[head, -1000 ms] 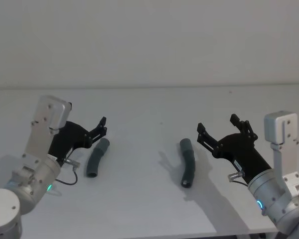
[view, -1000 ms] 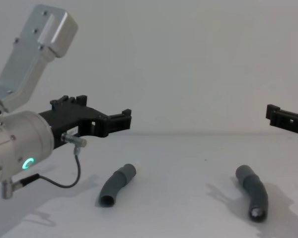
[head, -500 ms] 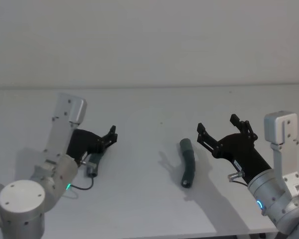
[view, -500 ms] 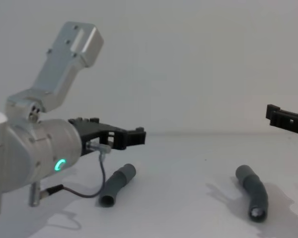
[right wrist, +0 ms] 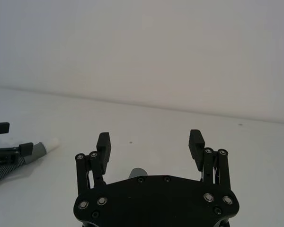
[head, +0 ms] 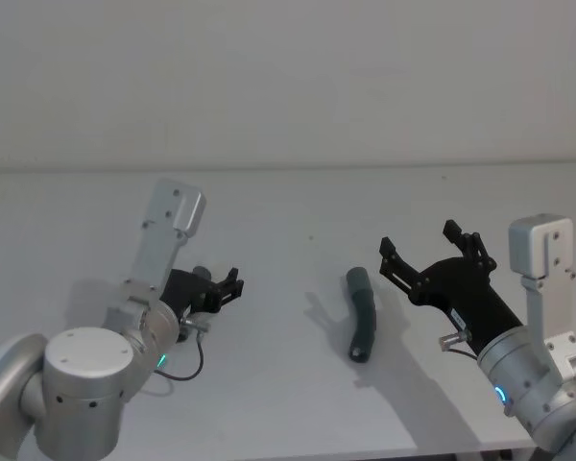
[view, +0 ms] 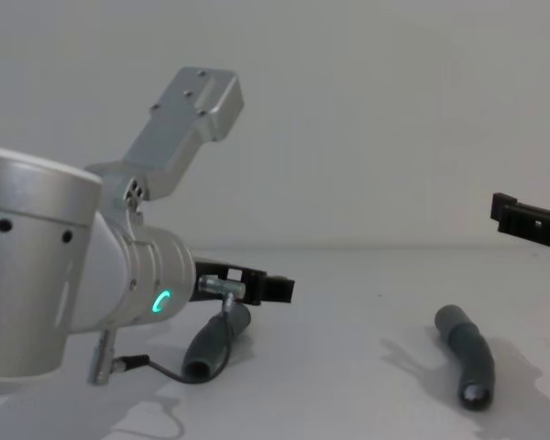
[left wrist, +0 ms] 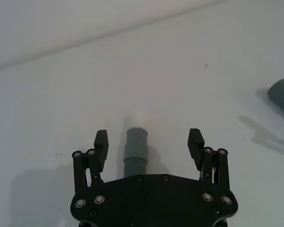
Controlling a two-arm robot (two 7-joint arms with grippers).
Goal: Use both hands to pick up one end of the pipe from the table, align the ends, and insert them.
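Well, on the surface (head: pixel 298 206), the left hand (left wrist: pixel 149 139), spread open and empty, straddled the left pipe piece (left wrist: pixel 136 150) toward the left edge; closing squarely on its ribbed middle seemed wise. The right hand (head: pixel 419 236), likewise spread, hovered near the right pipe piece (head: pixel 362 317). The white tip (left wrist: pixel 138 115) needed leaving free.
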